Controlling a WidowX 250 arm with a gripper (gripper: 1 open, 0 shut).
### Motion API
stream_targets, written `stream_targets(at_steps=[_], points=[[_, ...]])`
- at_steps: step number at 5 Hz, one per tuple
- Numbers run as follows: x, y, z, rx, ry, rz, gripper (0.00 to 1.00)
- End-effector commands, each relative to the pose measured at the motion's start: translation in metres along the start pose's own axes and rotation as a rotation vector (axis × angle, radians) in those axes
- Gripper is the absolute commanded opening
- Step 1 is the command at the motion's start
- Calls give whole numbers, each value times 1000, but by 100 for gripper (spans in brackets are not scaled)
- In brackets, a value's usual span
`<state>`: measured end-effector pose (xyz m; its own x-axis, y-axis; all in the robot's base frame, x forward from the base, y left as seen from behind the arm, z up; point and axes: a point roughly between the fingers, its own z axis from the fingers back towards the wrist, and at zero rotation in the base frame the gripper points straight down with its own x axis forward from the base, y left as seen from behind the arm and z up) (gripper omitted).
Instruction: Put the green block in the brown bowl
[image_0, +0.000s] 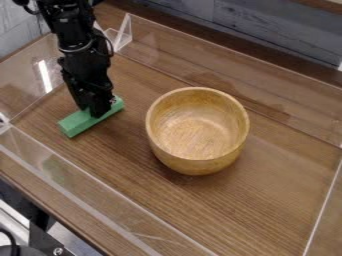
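Note:
The green block (80, 120) lies flat on the wooden table, left of the brown bowl (198, 128). The bowl stands upright with nothing inside it. My gripper (92, 104) points straight down over the block's far end. Its black fingers (80, 98) stand spread, low at the block's top, and hide that end of it. The jaws look open, and the block rests on the table. A hand's width of bare wood separates the block from the bowl.
Clear acrylic walls (160, 232) fence the wooden table (281, 190) on the front and sides. A clear triangular bracket (122, 34) stands at the back behind the arm. A dark frame runs along the bottom-left corner.

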<state>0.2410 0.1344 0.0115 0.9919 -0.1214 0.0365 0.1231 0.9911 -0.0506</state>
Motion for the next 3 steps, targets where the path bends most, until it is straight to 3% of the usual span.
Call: stream_targets(at_steps=[1, 3], points=[[-5, -4, 1, -30, 25, 2, 0], [-4, -8, 12, -37, 27, 17, 0]])
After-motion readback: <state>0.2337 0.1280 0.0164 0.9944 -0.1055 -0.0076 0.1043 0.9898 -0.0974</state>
